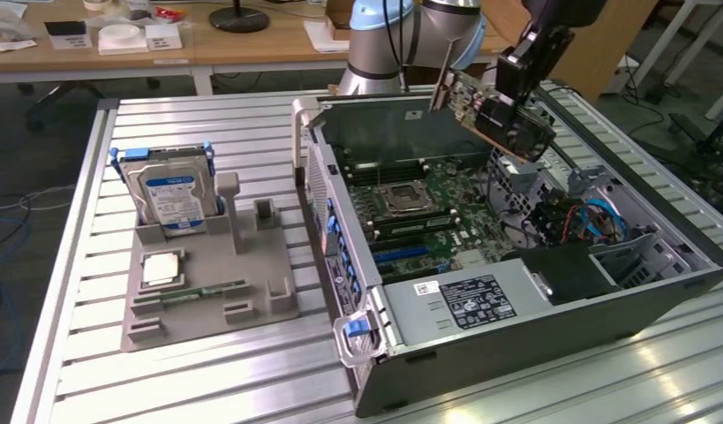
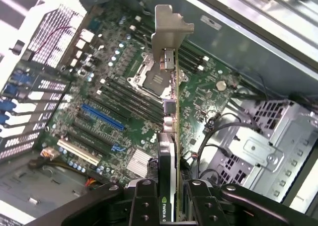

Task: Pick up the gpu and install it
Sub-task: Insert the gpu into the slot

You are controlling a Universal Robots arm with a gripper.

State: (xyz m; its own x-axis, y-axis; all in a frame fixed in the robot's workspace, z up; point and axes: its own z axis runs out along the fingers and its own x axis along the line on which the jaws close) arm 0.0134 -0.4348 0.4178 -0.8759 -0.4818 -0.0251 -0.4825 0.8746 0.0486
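The gpu [image 1: 493, 117] hangs tilted in the air above the open computer case [image 1: 550, 305], its silvery bracket [image 1: 438, 87] pointing toward the exterior view's left. My gripper [image 1: 515, 95] is shut on the card's other end. In the wrist view the gpu [image 2: 169, 131] is seen edge-on, running from between my gripper [image 2: 170, 208] fingers out to the bracket [image 2: 169, 32]. Below it lie the motherboard [image 2: 198, 94] and its CPU socket [image 2: 151, 77]. The card is well above the board and touches nothing.
A blue expansion slot [image 2: 102, 115] and black slots lie on the board beside the card's line. A metal drive cage [image 2: 258, 151] with cables stands in the case. On the exterior view's left, a grey holder [image 1: 208, 296] carries a hard drive [image 1: 170, 196], a CPU chip [image 1: 163, 268] and a memory stick [image 1: 202, 291].
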